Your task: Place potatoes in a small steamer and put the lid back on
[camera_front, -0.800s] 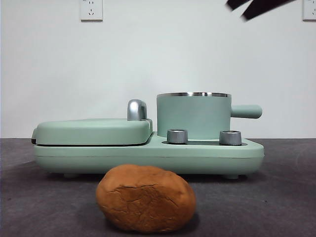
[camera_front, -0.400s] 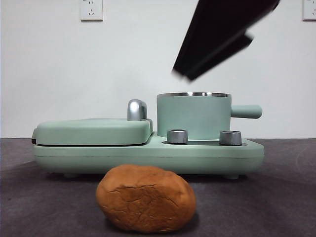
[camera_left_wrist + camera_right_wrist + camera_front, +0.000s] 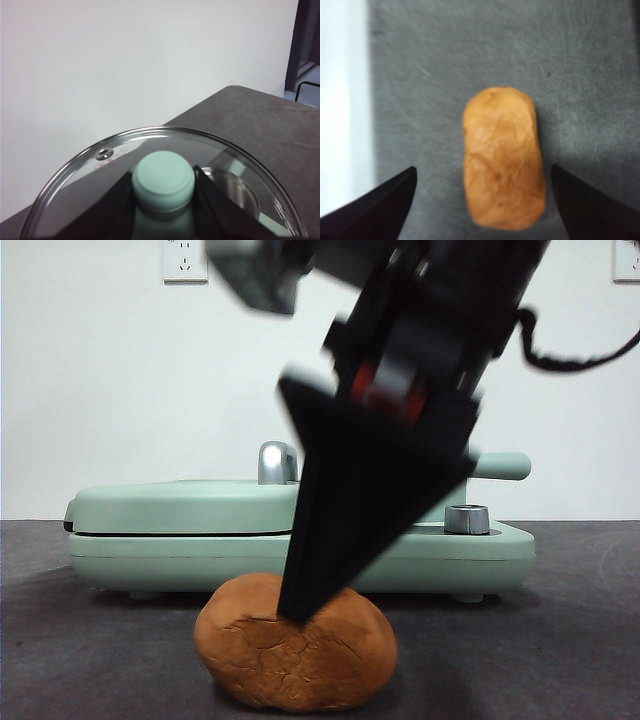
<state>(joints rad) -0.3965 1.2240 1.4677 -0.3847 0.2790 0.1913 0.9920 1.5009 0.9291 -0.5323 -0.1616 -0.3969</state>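
Observation:
The orange-brown potato (image 3: 295,660) lies on the dark table in front of the appliance. My right gripper (image 3: 300,608) has come down from above, tips just over the potato's top. In the right wrist view the gripper (image 3: 483,170) is open, its jaws wide on either side of the potato (image 3: 502,157) and apart from it. The small steamer is mostly hidden behind the arm; only its green side handle (image 3: 505,465) shows. My left gripper (image 3: 163,189) is shut on the mint-green knob (image 3: 163,177) of the glass lid (image 3: 95,172), held off to the side.
The mint-green appliance base (image 3: 150,555) stands behind the potato, with the flat grill cover (image 3: 180,505) on its left, a steel hinge (image 3: 275,462) and a steel dial (image 3: 466,519). A white wall rises behind.
The right arm has swung down from the top right corner to just above the potato, now hiding most of the steamer. The potato and the appliance have not moved.

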